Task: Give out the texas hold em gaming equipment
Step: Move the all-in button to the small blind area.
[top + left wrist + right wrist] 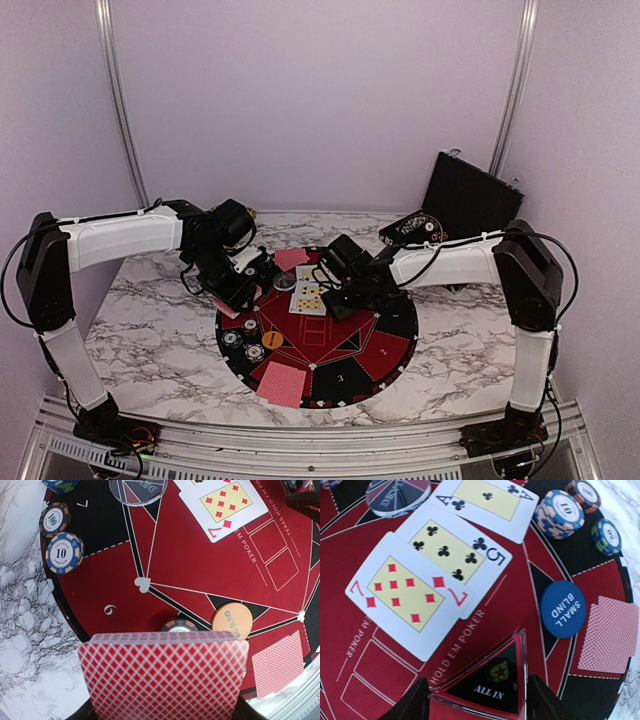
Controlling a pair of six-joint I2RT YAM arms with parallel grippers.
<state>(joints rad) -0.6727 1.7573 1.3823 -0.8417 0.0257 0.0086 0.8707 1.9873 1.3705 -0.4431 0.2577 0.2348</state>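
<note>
My left gripper [236, 294] is shut on a deck of red-backed playing cards [165, 675], held over the left side of the mat. Just beyond the deck lie a poker chip [179, 625] and the orange big-blind disc [231, 621]. My right gripper [342, 297] is shut on a clear triangular ALL IN plaque [487, 682], one finger [410, 704] at each end, tilted above the mat's middle. Face-up cards, the seven of diamonds [402, 592], five of clubs [450, 550] and ace of clubs [487, 500], lie ahead of it. The blue small-blind disc [562, 609] lies to the right.
The round red-and-black mat [385, 350] fills the table's middle. Chip stacks [559, 514] and face-down cards [608, 635] sit at its rim, more chips [64, 552] on its left. A clear dealer disc [137, 490] lies near the face-up cards. The open black case [460, 200] stands back right.
</note>
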